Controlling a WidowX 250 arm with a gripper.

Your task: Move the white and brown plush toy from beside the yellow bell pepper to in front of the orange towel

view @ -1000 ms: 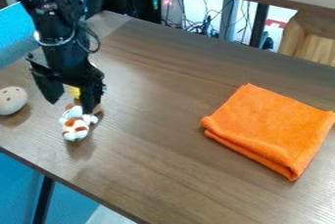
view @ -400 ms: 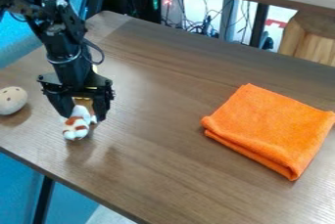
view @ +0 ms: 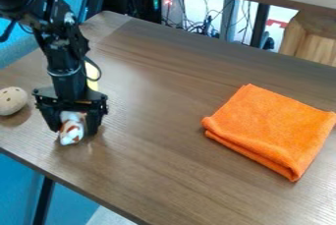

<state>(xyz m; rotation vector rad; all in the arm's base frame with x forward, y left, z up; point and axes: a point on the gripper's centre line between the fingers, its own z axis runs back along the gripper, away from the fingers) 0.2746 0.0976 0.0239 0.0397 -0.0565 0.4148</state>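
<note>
- Plush toy (view: 70, 133): small, white with rust-brown patches, on the table (view: 160, 135) near the holed ball (view: 12, 100).
- Gripper (view: 73, 130): near that ball, fingers spread either side of the toy.
- Folded orange cloth (view: 270, 129): well apart from the ball.

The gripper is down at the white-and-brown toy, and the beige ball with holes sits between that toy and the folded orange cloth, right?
Not the ball: the camera view shows the beige ball with holes left of the white-and-brown toy, away from the folded orange cloth. The gripper is down at that toy.
</note>
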